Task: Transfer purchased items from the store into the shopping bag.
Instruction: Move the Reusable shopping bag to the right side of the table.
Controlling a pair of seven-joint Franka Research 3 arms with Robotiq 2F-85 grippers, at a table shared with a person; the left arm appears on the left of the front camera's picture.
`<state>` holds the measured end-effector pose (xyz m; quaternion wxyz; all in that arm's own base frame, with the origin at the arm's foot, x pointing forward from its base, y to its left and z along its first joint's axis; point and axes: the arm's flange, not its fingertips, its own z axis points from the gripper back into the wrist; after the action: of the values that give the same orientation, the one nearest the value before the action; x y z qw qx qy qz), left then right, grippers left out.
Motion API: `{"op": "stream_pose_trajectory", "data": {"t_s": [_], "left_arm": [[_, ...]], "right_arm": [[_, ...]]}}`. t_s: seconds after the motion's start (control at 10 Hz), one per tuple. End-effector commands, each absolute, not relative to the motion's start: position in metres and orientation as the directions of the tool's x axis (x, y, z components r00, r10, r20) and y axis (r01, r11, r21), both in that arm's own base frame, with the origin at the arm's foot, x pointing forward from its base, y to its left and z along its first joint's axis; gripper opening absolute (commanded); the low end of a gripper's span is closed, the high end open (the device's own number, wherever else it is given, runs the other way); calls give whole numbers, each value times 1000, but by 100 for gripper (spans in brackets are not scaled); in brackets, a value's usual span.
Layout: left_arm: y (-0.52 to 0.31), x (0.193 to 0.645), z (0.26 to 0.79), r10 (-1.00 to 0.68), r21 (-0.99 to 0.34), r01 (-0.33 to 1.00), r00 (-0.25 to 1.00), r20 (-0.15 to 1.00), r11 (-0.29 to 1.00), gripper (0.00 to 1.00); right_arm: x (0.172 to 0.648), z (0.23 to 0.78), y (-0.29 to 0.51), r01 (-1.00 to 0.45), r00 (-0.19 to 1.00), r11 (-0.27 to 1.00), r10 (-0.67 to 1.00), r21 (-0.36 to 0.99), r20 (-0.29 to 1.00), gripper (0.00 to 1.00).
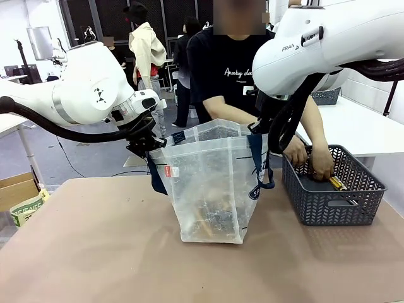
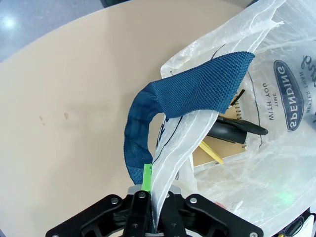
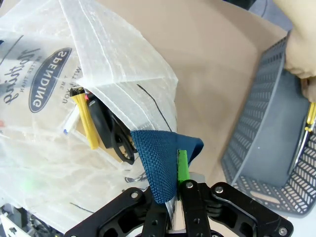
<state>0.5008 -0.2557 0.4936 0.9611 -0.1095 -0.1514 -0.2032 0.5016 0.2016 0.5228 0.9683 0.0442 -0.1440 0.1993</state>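
Now you see the shopping bag (image 1: 208,183) standing upright mid-desk (image 1: 95,252), its mouth spread. Your left gripper (image 2: 150,190) is clenched on the bag's left rim beside the navy handle (image 2: 187,94). Your right gripper (image 3: 177,185) is clenched on the right handle strap (image 3: 158,158) and rim. Purchased items (image 1: 211,218) lie at the bag's bottom. At the far right, the person's hands (image 1: 322,165) reach into the grey basket (image 1: 331,202).

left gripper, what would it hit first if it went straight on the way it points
Left gripper, shut on the shopping bag rim, would likely push into its navy strap first; depth unclear.
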Motion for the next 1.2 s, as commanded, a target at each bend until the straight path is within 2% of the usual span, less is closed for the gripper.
{"op": "stream_pose_trajectory", "data": {"t_s": [0.0, 1.1], "left_arm": [[-254, 501, 494, -356, -148, 423, 872, 336, 894, 0], [-254, 501, 494, -356, -148, 423, 872, 336, 894, 0]], "right_arm": [[502, 525, 200, -397, 879, 917, 371, 27, 301, 0], [502, 525, 200, -397, 879, 917, 371, 27, 301, 0]]}}
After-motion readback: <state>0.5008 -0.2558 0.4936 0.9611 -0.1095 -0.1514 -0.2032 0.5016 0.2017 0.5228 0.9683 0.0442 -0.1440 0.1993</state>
